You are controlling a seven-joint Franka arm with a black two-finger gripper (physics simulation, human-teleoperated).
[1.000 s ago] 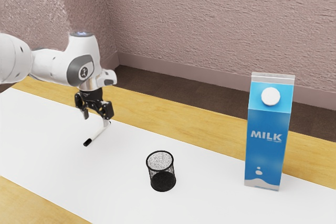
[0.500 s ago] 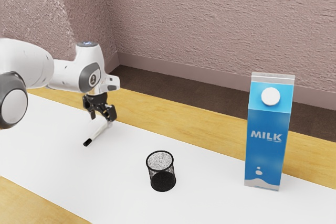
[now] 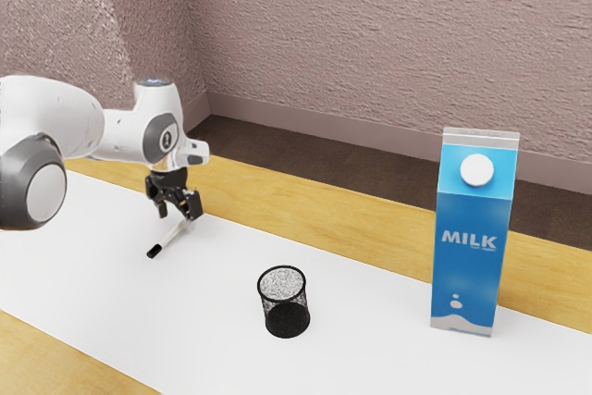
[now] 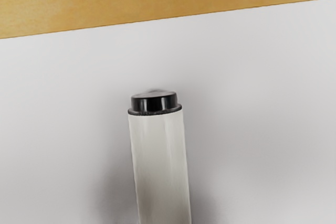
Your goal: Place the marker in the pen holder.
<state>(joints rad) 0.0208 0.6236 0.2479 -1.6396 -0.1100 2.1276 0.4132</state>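
Two fingers (image 3: 194, 206) of my gripper (image 3: 178, 214) are standing apart, released, just above the marker (image 4: 161, 166), which is lying on the smooth white strip (image 3: 379, 344) near its edge. Beyond that edge, yellowish grained wood (image 3: 324, 215) is showing. Farther along the strip, a black wire-mesh pen holder (image 3: 288, 320) is standing upright, then a blue milk carton (image 3: 467, 270). Behind, dark brown floor (image 3: 351, 168) is meeting a mauve baseboard (image 3: 324, 130) and rough, pinkish plaster wall (image 3: 388, 34).
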